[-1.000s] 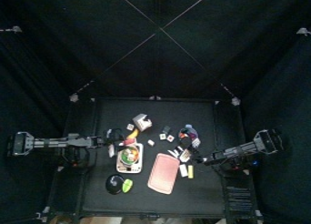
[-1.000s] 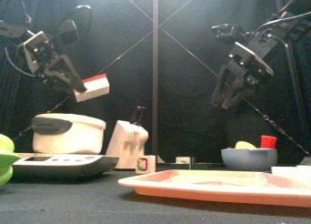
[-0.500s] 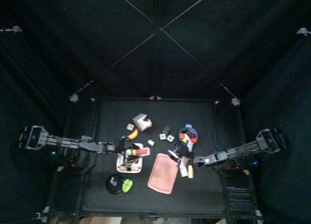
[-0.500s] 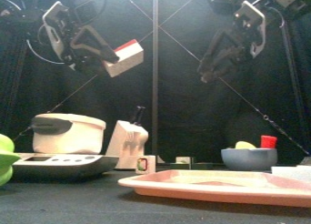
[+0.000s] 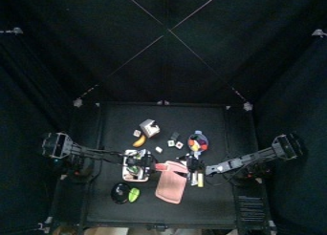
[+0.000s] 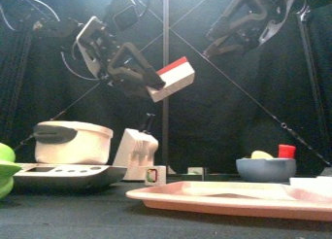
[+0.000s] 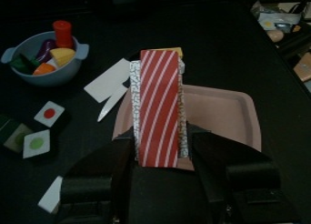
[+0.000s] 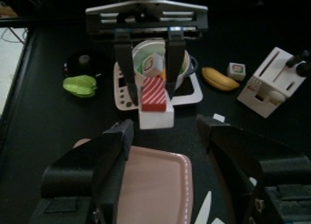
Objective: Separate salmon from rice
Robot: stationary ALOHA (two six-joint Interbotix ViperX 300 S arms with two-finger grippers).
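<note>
Left gripper (image 7: 158, 159) jaws clamped on salmon-rice piece (image 7: 159, 105), held high above pink tray (image 7: 231, 114). Long axis runs straight out from jaws toward right gripper (image 8: 165, 141), jaws wide apart, empty, facing piece, near.

no readable text, labels or numbers anywhere

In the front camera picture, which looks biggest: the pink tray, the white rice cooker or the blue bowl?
1. Pink tray, though it sits nearest the camera, so that is unsure.
2. Rice cooker.
3. Blue bowl.
</note>
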